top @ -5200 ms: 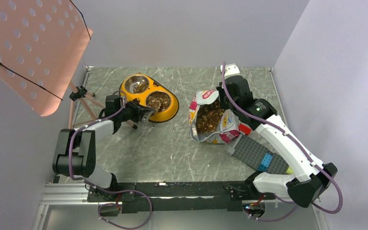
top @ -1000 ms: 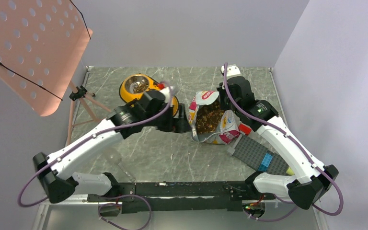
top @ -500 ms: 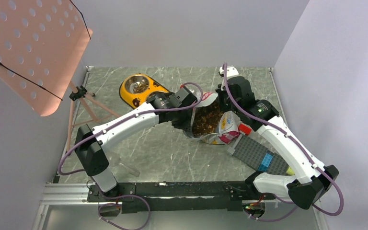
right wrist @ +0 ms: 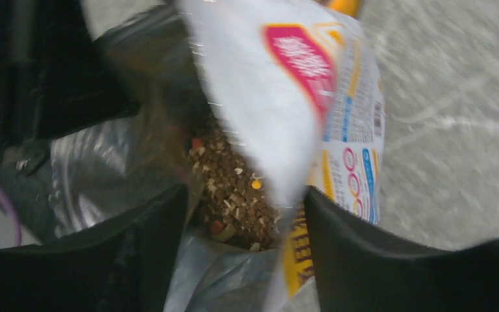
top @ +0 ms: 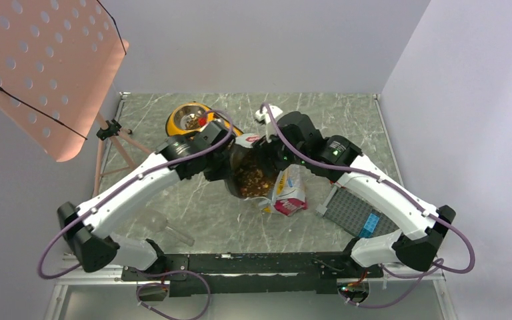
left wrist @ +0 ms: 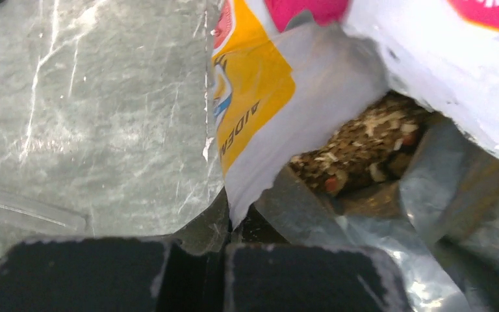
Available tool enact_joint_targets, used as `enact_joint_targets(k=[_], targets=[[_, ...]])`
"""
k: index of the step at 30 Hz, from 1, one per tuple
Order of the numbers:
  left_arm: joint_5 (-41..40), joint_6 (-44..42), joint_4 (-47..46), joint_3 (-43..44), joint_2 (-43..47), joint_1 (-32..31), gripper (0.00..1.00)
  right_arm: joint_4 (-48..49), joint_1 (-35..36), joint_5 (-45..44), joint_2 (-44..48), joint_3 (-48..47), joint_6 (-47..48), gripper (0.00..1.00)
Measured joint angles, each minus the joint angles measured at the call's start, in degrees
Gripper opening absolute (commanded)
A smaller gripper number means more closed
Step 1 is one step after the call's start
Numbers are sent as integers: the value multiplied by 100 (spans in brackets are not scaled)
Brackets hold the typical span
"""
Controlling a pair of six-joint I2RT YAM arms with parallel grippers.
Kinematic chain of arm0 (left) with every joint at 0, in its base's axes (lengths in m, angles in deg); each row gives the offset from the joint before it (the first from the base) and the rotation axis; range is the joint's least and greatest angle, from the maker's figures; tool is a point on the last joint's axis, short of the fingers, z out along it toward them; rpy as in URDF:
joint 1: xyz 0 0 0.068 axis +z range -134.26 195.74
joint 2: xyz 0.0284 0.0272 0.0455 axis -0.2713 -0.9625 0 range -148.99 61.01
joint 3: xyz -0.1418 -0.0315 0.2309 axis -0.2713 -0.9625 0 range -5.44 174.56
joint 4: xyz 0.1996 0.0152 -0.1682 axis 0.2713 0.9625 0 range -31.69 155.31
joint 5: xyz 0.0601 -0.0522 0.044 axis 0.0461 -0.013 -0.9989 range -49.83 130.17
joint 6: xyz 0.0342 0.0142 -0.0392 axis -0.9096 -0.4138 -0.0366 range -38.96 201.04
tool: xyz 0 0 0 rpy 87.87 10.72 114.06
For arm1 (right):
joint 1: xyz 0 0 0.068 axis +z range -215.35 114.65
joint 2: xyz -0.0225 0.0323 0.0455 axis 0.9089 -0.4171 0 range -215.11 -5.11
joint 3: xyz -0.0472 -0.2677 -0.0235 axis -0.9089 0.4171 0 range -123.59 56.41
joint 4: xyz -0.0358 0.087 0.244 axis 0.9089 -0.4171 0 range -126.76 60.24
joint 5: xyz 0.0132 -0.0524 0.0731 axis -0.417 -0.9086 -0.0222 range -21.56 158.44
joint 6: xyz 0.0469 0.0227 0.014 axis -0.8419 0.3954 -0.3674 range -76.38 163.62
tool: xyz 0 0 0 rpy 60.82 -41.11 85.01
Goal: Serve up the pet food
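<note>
- Two tools meet at one bag (top: 288, 195), which lies open-mouthed mid-counter, glossy white with pink and yellow panels.
- Writing: the left wrist view shows dark capitals running sideways on the yellow panel, too skewed to read. The right wrist view shows white characters on a pink label, blurred, with a barcode at the bag's edge.
- Pet food (top: 253, 180): brown kibble heaped inside the bag, visible through its mouth.
- Left tool (left wrist: 224, 273): fingers pressed together, pinching the bag's torn rim.
- Right tool (right wrist: 245, 260): fingers spread wide, one on each side of the bag's wall, not pinching it.
- Yellow double bowl (top: 179, 125): behind the bag, with kibble in its far steel cup. The left arm hides its near half.
- Grey studded baseplate (top: 348, 210) carrying a blue brick (top: 371, 224): right of the bag, partly under the right arm.
- Clear plastic piece (top: 163, 227): on the counter (top: 333, 117), near the left arm.
- Pink perforated music stand (top: 47, 73): at far left.
</note>
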Motion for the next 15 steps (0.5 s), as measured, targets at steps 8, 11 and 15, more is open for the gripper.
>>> enact_joint_targets(k=[8, 11, 15], targets=[[-219, 1012, 564, -68, 643, 52, 0, -133, 579, 798, 101, -286, -96, 100], [-297, 1349, 831, 122, 494, 72, 0, -151, 918, 800, 466, 11, -136, 100], [-326, 1799, 1097, 503, 199, 74, 0, -136, 1309, 684, 916, 485, -293, 100]])
